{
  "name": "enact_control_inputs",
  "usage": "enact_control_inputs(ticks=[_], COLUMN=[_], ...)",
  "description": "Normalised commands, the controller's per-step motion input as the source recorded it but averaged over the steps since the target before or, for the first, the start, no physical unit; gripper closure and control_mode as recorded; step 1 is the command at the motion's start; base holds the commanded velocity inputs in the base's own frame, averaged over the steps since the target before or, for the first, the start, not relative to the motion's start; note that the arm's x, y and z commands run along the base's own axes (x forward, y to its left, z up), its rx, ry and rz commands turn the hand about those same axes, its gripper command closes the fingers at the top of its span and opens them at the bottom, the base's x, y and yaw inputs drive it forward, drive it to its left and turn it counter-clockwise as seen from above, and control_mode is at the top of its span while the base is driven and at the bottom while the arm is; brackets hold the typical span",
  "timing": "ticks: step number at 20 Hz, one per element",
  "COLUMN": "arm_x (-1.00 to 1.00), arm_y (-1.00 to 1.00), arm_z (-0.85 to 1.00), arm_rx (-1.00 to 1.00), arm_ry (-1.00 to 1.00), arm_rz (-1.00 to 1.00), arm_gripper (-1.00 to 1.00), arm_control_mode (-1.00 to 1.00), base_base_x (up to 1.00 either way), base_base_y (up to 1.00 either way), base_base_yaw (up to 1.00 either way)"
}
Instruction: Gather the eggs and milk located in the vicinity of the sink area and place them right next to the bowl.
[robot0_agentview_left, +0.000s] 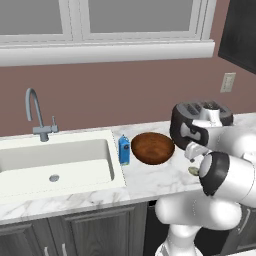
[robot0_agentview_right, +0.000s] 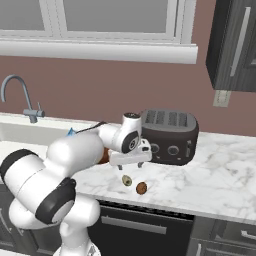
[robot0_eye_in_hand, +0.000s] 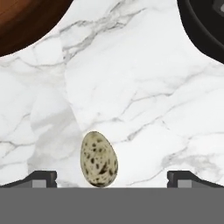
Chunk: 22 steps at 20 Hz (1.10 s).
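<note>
Now | pincer (robot0_eye_in_hand: 111, 179) apart over speckled egg (robot0_eye_in_hand: 99, 159) | bowl (robot0_eye_in_hand: 26, 22) rim well apart

The gripper (robot0_agentview_right: 129, 164), jaws spread wide, hangs above the pale egg (robot0_agentview_right: 127, 180) and the brown egg (robot0_agentview_right: 141, 188) near the counter's (robot0_agentview_right: 215, 175) front edge, just beside the toaster (robot0_agentview_right: 169, 137).

Marble counter (robot0_agentview_left: 150, 177) carries milk (robot0_agentview_left: 124, 150), bowl (robot0_agentview_left: 152, 148), toaster (robot0_agentview_right: 170, 136), two eggs (robot0_agentview_right: 134, 184).
</note>
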Motion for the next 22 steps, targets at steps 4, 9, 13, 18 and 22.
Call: enact_control_inputs(ticks=[4,9,13,18,22], arm_x=[0.2,-0.02,-0.06,-0.01,-0.11], arm_y=[0.0,0.0,0.0,0.02,0.08], arm_z=[-0.24,-0.27,-0.17,-0.04,0.0], arm_rx=[0.07,0.06,0.07,0.03,0.0], arm_ry=[0.01,0.04,0.02,0.0,0.0], arm_rz=[-0.01,0.0,0.0,0.0,0.0], arm_gripper=[-1.0,-1.0,-1.0,-1.0,-1.0], arm_control_mode=[-1.0,-1.0,-1.0,-1.0,-1.0], base_base_x=[0.0,0.0,0.0,0.0,0.0], base_base_y=[0.0,0.0,0.0,0.0,0.0], base_base_yaw=[0.0,0.0,0.0,0.0,0.0])
